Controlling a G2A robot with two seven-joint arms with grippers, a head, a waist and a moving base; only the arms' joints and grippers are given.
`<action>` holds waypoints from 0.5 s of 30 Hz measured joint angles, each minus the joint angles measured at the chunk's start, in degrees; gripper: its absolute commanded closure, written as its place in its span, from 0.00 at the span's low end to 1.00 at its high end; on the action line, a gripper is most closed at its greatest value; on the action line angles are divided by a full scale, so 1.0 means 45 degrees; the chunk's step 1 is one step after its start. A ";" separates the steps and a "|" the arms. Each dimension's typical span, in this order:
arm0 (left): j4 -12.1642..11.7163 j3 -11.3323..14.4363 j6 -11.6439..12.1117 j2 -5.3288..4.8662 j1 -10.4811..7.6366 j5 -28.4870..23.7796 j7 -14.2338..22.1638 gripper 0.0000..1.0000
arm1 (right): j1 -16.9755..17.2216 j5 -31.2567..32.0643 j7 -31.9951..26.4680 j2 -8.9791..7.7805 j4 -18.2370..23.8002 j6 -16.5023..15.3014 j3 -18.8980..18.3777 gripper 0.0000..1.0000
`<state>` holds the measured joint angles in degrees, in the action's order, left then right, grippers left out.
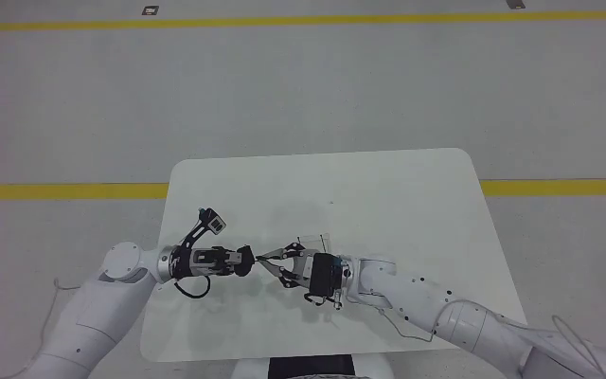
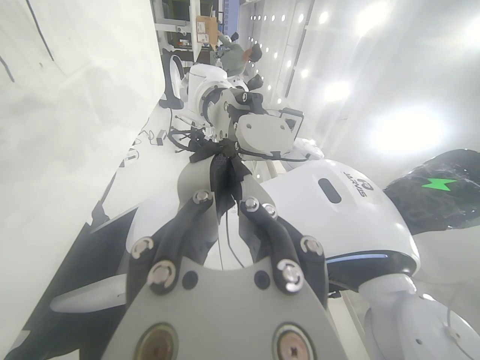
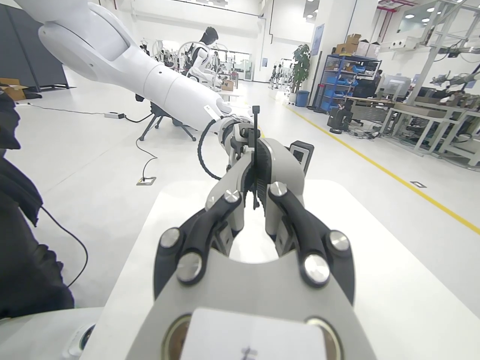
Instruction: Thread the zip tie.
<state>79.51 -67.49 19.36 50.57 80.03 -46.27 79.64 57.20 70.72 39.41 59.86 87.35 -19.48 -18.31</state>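
I hold the thin black plastic zip tie (image 3: 255,121) upright, pinched in the fingers of the right gripper (image 3: 256,151), with the left gripper (image 2: 224,174) narrowed just beside it for threading.

White label (image 3: 240,333) behind right end effector (image 3: 256,189): print cut off, unreadable.

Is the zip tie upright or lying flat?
Upright: pinched in the right end effector, the zip tie stands parallel to the pillar behind.
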 measured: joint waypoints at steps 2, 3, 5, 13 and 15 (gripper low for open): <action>0.0000 0.0000 0.0000 0.0000 0.0000 0.0000 0.0000 1.00 | 0.0000 0.0006 0.0072 0.0006 0.0011 0.0000 -0.0022 1.00; 0.0000 0.0000 0.0000 0.0000 0.0000 0.0000 0.0000 1.00 | 0.0000 0.0020 0.0102 0.0008 0.0014 0.0000 -0.0038 1.00; 0.0000 0.0000 0.0000 0.0000 0.0000 0.0000 0.0000 1.00 | 0.0001 0.0055 0.0143 0.0009 0.0021 0.0000 -0.0081 1.00; 0.0133 0.0001 -0.0222 -0.0021 0.0065 0.0210 -0.0189 1.00 | 0.0057 0.0036 0.0540 -0.0043 0.0119 0.0000 -0.0160 1.00; 0.0092 -0.0082 -0.0242 -0.0052 0.0059 0.0197 -0.0017 1.00 | 0.0007 0.0052 0.0630 -0.0079 0.0138 0.0000 -0.0065 1.00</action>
<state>79.92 -67.85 18.27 50.34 80.30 -45.38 79.56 57.23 70.95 42.25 59.51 87.97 -19.48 -18.60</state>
